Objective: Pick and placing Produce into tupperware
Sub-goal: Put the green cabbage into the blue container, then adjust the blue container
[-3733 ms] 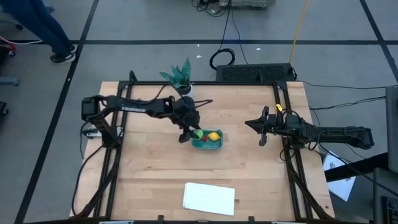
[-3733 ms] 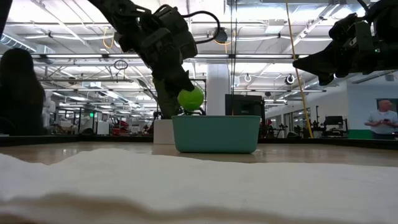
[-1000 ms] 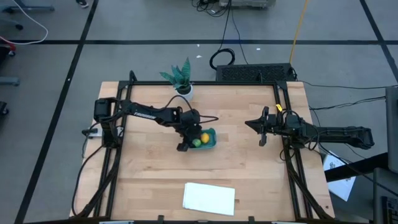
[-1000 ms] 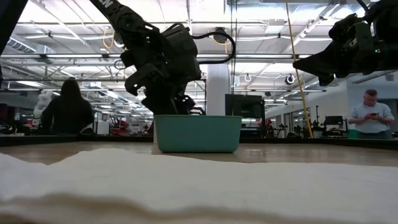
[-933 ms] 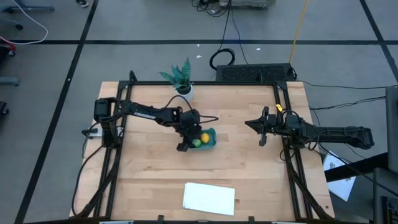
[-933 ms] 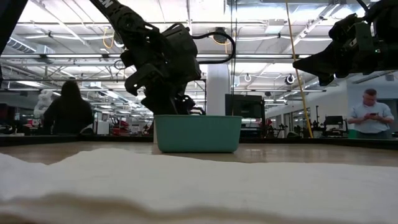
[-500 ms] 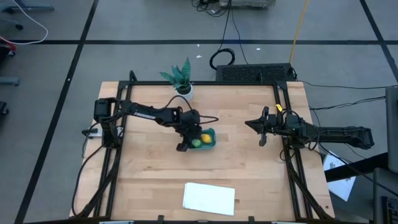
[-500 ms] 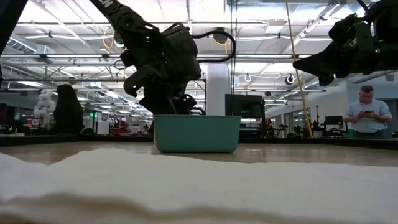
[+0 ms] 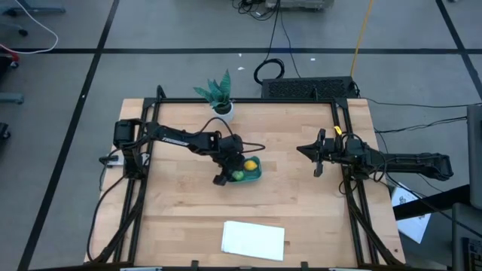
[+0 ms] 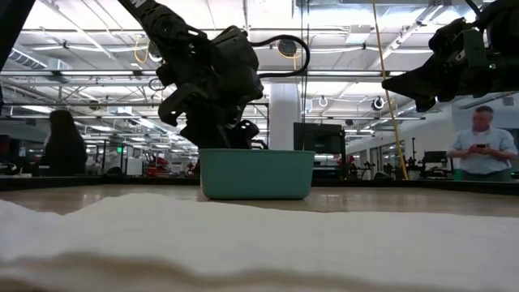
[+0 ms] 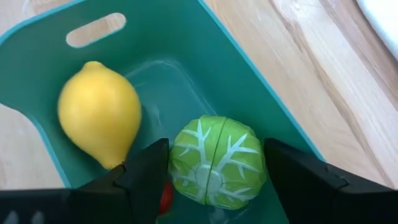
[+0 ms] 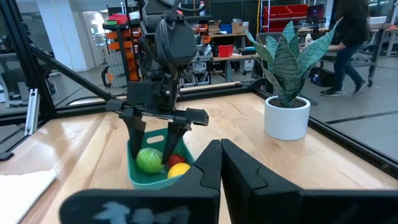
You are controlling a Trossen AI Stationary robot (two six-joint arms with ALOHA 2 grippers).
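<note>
The teal tupperware (image 9: 257,162) (image 10: 255,174) sits mid-table, turned slightly askew. Inside it lie the yellow lemon (image 11: 99,115) (image 9: 248,165), a red piece (image 11: 165,198) mostly hidden behind a finger, and the round green piece (image 11: 217,162) (image 12: 149,160). My left gripper (image 11: 217,146) (image 12: 154,152) reaches down into the tupperware, part open around the green piece. My right gripper (image 9: 301,150) (image 12: 221,149) hovers shut above the table's right side, well away from the tupperware. My left gripper straddles the green piece, one finger (image 11: 146,177) on each side. The fingers come from above, pointing down into the tupperware. The piece is low inside the tupperware beside the lemon; whether it rests on the floor I cannot tell.
A potted plant in a white pot (image 9: 218,94) (image 12: 286,93) stands at the table's far edge. A flat white sheet (image 9: 254,239) (image 10: 243,243) lies near the near edge. A black frame borders the table. People stand in the room beyond.
Over the last second the left gripper stays low in the tupperware, nearly still. Against the earliest frames it has come down with the green piece from above the rim, and the tupperware has turned and slid a little toward the table's left.
</note>
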